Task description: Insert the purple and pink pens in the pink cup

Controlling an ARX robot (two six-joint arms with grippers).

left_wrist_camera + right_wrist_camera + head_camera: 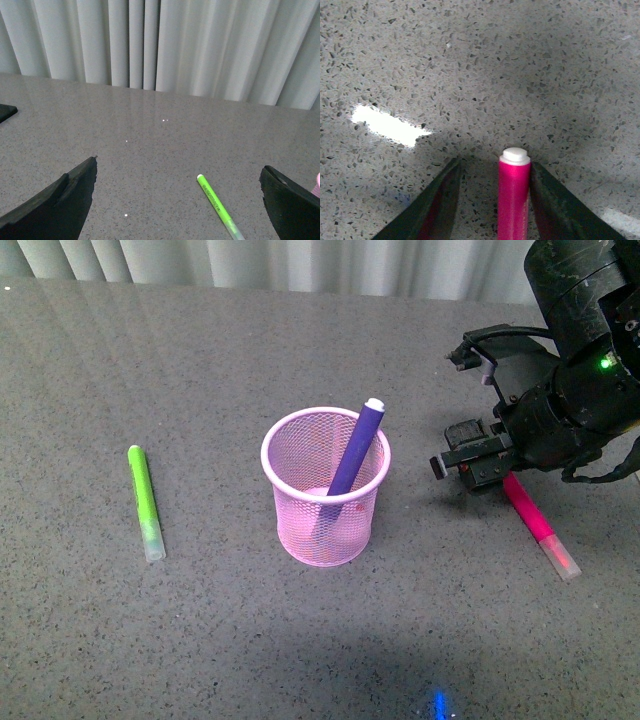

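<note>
The pink cup (326, 487) stands mid-table with the purple pen (356, 450) leaning in it, white tip up. The pink pen (538, 525) lies flat on the table at the right, clear cap toward me. My right gripper (472, 462) is open, low over the pen's far end. In the right wrist view the pink pen (513, 197) lies between the open fingers (435, 202), close to one of them. My left gripper (177, 200) is open and empty; it is out of the front view.
A lime-green marker (146, 502) lies on the table left of the cup and shows between the left fingers in the left wrist view (216, 205). Grey curtains (160, 45) hang behind the table's far edge.
</note>
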